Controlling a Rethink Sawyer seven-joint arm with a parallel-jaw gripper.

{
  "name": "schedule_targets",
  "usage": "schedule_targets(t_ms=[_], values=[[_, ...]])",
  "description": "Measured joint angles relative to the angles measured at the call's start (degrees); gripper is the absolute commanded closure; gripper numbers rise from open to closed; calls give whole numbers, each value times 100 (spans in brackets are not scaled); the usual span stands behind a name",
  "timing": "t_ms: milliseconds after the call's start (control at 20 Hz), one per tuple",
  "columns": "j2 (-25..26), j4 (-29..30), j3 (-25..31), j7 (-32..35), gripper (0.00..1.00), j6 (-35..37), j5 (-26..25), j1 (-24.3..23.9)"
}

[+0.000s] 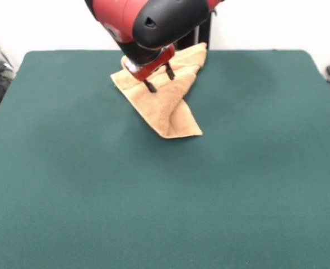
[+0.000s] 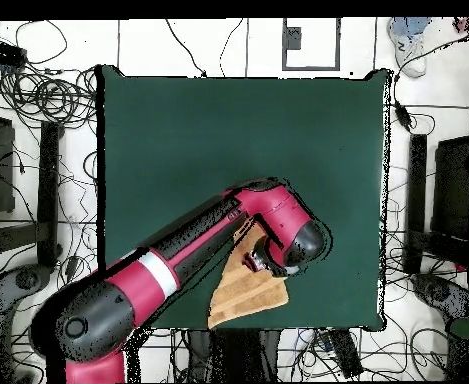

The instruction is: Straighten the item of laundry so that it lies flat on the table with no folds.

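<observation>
Towel (image 1: pixel 167 95) sits at the far edge of the green table (image 1: pixel 165 196), roughly centre, still folded: one flap doubled diagonally over the rest, a corner pointing toward the near side. Gripper (image 1: pixel 159 78) hovers right over its far-left part, both black fingers (image 1: pixel 149 86) spread apart with nothing between them, tips at or just above the cloth. Red-black arm (image 2: pixel 178 265) covers only part of the towel from overhead.

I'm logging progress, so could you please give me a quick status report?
Pincer open, over the towel. Towel folded, near the table edge. Nothing in the way.
</observation>
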Motion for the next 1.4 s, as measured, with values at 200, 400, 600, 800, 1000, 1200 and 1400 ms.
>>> schedule_targets(t_ms=[200, 400, 600, 800, 1000, 1200, 1400], values=[[56, -1, -61, 0, 0, -7, -2, -169], [60, -1, -67, 0, 0, -18, -9, -359], [60, -1, -68, 0, 0, -26, -16, -517], [61, -5, -66, 0, 0, -23, -55, -585], [68, -15, -67, 0, 0, -24, -84, -645], [77, -17, -67, 0, 0, -20, -121, -699], [98, -35, -76, 0, 0, -19, -173, -708]])
